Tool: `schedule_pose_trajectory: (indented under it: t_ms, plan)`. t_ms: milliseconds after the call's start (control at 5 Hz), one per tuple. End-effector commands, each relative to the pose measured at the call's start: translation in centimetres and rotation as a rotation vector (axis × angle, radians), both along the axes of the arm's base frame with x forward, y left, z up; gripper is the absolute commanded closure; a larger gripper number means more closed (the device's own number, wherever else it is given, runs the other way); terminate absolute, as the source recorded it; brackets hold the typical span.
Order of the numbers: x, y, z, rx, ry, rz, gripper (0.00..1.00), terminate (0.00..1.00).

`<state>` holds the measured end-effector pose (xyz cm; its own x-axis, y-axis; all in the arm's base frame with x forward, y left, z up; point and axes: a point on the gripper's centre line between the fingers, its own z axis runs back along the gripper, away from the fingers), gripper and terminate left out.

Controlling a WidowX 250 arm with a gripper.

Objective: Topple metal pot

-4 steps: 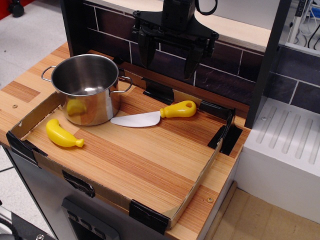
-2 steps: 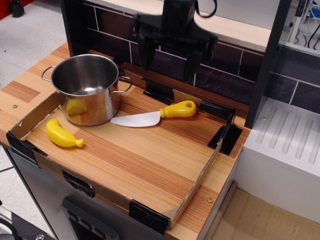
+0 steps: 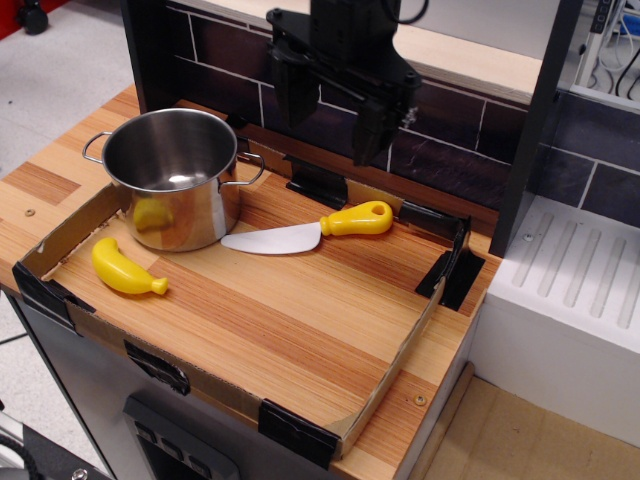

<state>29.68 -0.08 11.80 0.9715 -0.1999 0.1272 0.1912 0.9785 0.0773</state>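
Still upright: metal pot (image 3: 176,175), unlabelled; tool (image 3: 331,122) agape above.

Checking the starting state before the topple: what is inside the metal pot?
The metal pot looks empty: only its shiny bottom and inner wall show. Its near inner wall is hidden by the rim.

Metal pot (image 3: 175,178) upright; gripper (image 3: 331,124) above, jaws apart

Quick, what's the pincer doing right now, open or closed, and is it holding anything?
Pincer: open and holding nothing, its two fingers spread apart in the air behind and to the right of the upright metal pot.
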Motion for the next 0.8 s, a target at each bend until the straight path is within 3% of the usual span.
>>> schedule_pose_trajectory:
  t_ms: [0, 400, 600]
  plan:
    - [-2.9, 2.5, 2.0, 0.134, -0.13, -0.447, 0.0, 0.0]
    - [-3.5, 6.1, 1.4, 0.283, -0.171, -0.708, 0.0, 0.0]
    - [-3.4, 8.0, 0.3, 0.32, -0.179, -0.771, 0.0, 0.0]
